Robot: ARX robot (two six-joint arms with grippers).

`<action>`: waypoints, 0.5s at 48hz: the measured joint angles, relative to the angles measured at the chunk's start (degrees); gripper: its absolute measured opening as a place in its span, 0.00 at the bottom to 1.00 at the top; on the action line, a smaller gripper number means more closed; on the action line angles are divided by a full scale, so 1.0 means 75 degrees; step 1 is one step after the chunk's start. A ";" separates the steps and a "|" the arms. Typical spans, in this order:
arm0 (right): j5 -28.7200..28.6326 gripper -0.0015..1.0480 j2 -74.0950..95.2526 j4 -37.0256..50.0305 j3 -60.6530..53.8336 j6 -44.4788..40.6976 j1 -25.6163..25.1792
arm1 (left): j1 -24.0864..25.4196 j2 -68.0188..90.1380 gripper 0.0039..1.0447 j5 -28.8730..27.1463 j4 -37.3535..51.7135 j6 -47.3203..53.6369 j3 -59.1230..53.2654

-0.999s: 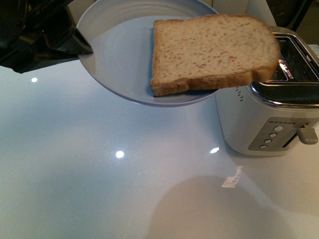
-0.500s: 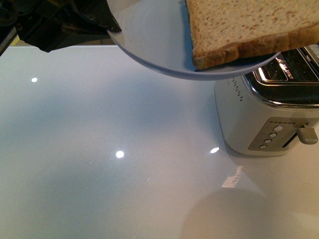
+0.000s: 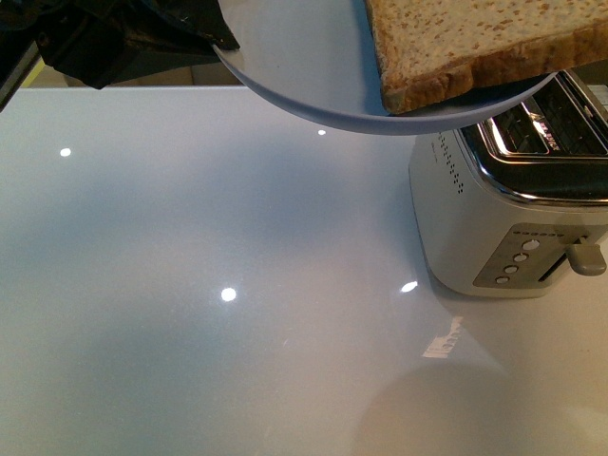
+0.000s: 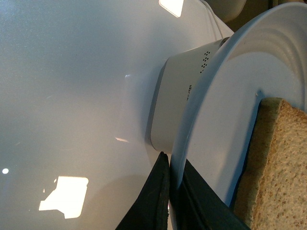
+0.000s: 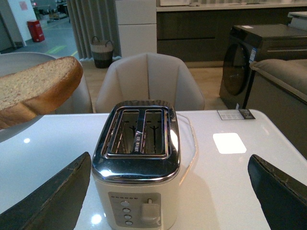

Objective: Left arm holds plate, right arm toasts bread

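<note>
Front view: the left pincer (image 3: 220, 42) reaches in from the upper left of the frame, black and glossy, its tip on the rim of the plate (image 3: 304, 66). The pale blue-grey plate hangs in the air along the top edge of the frame, clear of the white surface (image 3: 190, 332), and is cut off by that edge. The bread (image 3: 465, 38) lies on it at the upper right, darker crust toward the camera, one end running out past the plate's rim. Just under that side of the plate, at the right of the frame, stands a white toaster (image 3: 494, 228) with a chrome top, a column of round buttons and a lever on its near face.

Left wrist view: the left pincer (image 4: 173, 168) is clamped on the plate (image 4: 230, 96), one black finger (image 4: 156, 201) under the rim and the other on the upper face. The bread (image 4: 278, 172) rests further in on the plate, and the toaster (image 4: 177, 96) shows beyond the rim.

Right wrist view: the right pincer (image 5: 169, 159) is spread wide and holds nothing, its two dark fingers (image 5: 53, 196) framing the toaster (image 5: 136, 158). Both slots face up. The bread (image 5: 33, 96) juts out beside the toaster, higher than its top, with a sliver of plate (image 5: 12, 130) beneath it. A pale chair (image 5: 148, 79) stands behind the surface (image 5: 225, 172).
</note>
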 joint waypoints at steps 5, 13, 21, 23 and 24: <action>0.0000 0.91 0.0000 0.0000 0.0000 -0.0003 0.0000 | 0.0000 0.0000 0.03 0.0000 0.0000 0.0000 0.0000; 0.0000 0.91 0.0000 0.0000 0.0000 -0.0003 0.0000 | 0.0000 0.0000 0.03 0.0000 0.0000 -0.0003 0.0000; -0.0006 0.91 0.0006 -0.0003 0.0003 -0.0009 0.0000 | 0.0000 0.0000 0.03 0.0000 0.0000 -0.0006 0.0000; -0.0589 0.91 0.0361 -0.0764 0.0286 -0.0516 -0.0157 | 0.0000 0.0000 0.03 0.0000 0.0000 -0.0009 0.0000; -0.0903 0.91 0.0723 -0.1411 0.0539 -0.0775 -0.0294 | 0.0000 0.0000 0.03 0.0000 0.0000 -0.0009 0.0000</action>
